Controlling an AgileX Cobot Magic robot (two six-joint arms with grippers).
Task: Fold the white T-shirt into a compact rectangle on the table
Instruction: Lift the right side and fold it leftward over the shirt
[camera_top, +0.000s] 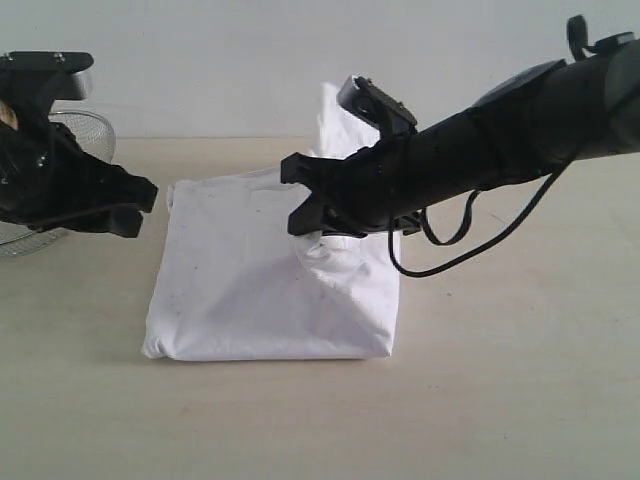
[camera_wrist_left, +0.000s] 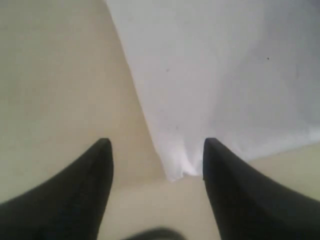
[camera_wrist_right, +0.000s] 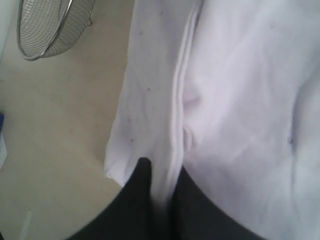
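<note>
One table (camera_top: 520, 400): pale beige wood-grain top, lying under the white T-shirt (camera_top: 250, 290) and showing on every side of it.
One white T-shirt: folded into a rough rectangle, flat on the table with a plain side up. A flap stands up at its far right corner, behind the right arm. On its right half, a pinch of cloth rises into a small peak.
Two arms: both are black. The right arm (camera_top: 520, 130) slopes down from the upper right across the T-shirt's right edge, with one black cable (camera_top: 450, 250) looping beneath it. The left arm (camera_top: 30, 150) hovers well above the table, just off the T-shirt's left edge.
One wire-mesh basket (camera_top: 85, 125): round metal, left of the T-shirt, mostly hidden behind the left arm.
Two grippers: the right gripper (camera_top: 300, 205) is over the T-shirt's right half, its jaws pressed tight on a ridge of the cloth. The left gripper (camera_top: 135, 205) is at the T-shirt's left corner, its jaws spread wide and gripping nothing, the corner lying below the gap.
</note>
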